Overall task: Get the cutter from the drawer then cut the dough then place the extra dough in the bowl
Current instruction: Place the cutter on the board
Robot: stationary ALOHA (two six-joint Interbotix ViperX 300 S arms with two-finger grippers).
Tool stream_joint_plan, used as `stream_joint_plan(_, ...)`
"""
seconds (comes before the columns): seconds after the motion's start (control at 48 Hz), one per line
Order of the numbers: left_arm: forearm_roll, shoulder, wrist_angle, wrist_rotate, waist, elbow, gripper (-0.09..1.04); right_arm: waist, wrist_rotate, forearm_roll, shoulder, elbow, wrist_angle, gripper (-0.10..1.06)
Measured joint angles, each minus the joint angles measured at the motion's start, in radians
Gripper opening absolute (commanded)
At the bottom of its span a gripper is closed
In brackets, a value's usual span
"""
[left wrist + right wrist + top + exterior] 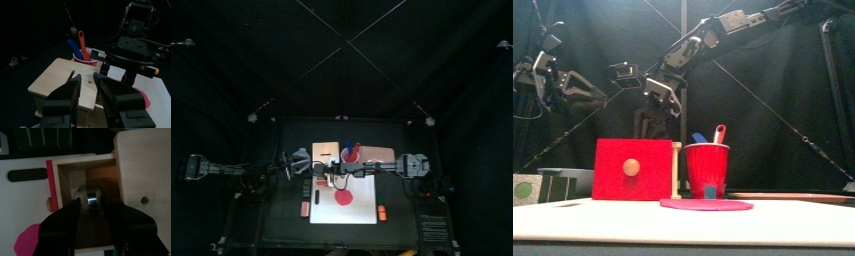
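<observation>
The counter [278,222] carries the wooden box [143,163] just beside my right tool [92,203]. Its drawer [70,175] stands pulled out directly beneath me, with the red front [49,183] off to one side. My left tool [87,78] hovers off to the left of the box, jaws a narrow gap apart and empty. My right jaws are spread and hold nothing. Their tips reach down into the drawer on either side of the cutter [89,195], which sits on the drawer floor. I judge the cutter light, rigid and slick, a thin metal ring likely to skate or tip if pinched off-centre. Its shiny rim is all I can see, so I would close squarely across its width.
</observation>
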Motion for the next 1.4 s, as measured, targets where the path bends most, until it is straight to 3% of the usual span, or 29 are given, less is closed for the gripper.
stream_joint_plan(0.25, 0.000, 0.000, 0.000, 0.000, 0.002, 0.008, 0.69, 0.000, 0.003, 0.002, 0.000, -0.021, 0.015, 0.49)
stream_joint_plan(0.729, -0.015, -0.002, 0.012, -0.003, 0.000, 0.028, 0.69, 0.005, -0.005, 0.003, -0.014, -0.212, 0.252, 0.49)
stream_joint_plan(0.979, -0.015, 0.000, 0.015, 0.003, 0.003, 0.028, 0.69, 0.012, 0.008, 0.003, -0.115, -0.247, 0.362, 0.49)
stream_joint_plan(1.188, -0.015, 0.000, 0.017, 0.003, 0.029, 0.028, 0.69, 0.041, 0.009, 0.003, -0.242, -0.170, 0.449, 0.49)
stream_joint_plan(1.396, -0.015, 0.000, 0.017, 0.005, 0.055, 0.025, 0.69, 0.086, 0.015, 0.006, -0.380, 0.061, 0.469, 0.49)
